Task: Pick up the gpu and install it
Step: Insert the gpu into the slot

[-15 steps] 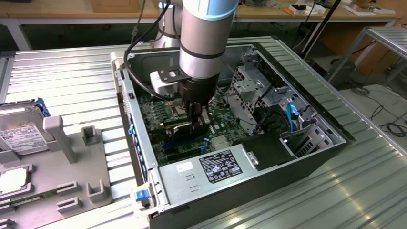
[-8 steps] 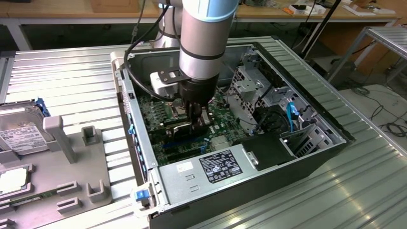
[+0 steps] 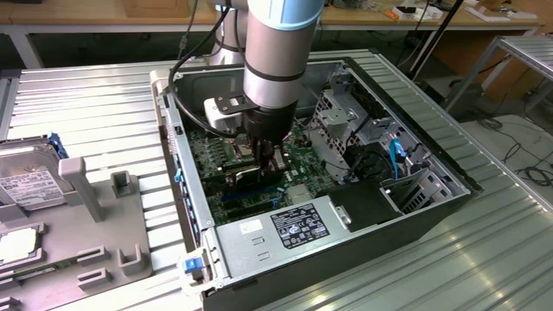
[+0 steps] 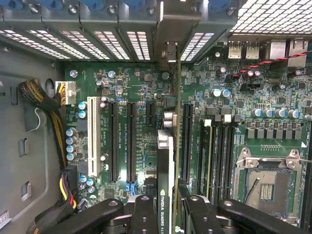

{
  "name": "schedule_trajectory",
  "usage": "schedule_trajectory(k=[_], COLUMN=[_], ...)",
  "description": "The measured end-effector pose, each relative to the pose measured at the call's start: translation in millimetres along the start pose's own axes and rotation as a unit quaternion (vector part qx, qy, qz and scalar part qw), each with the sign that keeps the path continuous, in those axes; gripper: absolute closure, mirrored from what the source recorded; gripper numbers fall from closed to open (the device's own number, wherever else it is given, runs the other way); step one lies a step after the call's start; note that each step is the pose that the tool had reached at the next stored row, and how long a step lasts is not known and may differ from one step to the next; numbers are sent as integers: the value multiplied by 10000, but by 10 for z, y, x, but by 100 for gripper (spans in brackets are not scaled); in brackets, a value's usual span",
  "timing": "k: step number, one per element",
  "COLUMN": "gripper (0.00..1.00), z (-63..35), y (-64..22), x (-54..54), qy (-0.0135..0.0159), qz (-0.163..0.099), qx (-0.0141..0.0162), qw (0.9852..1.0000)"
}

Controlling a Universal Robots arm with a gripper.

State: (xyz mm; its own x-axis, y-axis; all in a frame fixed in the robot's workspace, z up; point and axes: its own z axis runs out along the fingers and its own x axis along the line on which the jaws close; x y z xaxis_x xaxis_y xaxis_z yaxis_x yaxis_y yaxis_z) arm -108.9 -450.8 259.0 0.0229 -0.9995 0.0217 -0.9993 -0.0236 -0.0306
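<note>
Standing on edge inside the open case (image 3: 458,194), the gpu (image 4: 165,165) is hanging just over the motherboard (image 4: 117,83), between its long black slots (image 4: 113,141). You are seeing the gripper (image 4: 165,207) pinching the gpu from both sides, jaws partly closed on it.

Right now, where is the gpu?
The gpu is held edge-on in the hand, inside the open computer case, above the motherboard and between its long black expansion slots.
</note>
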Motion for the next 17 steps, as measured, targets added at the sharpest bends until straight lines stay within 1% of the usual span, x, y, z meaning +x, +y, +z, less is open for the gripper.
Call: schedule_trajectory(k=[4,8,13,15,16,17], gripper=[73,73,73,73,73,73], z=[23,40,43,43,45,50], y=[0,2,1,3,4,4], x=[0,-1,-1,-1,-1,-1], qy=[0,3,-4,-5,-5,-7], qz=[-1,0,-29,-81,-109,-138], qx=[14,14,17,34,50,77], qw=[10000,10000,10000,10000,9999,9999])
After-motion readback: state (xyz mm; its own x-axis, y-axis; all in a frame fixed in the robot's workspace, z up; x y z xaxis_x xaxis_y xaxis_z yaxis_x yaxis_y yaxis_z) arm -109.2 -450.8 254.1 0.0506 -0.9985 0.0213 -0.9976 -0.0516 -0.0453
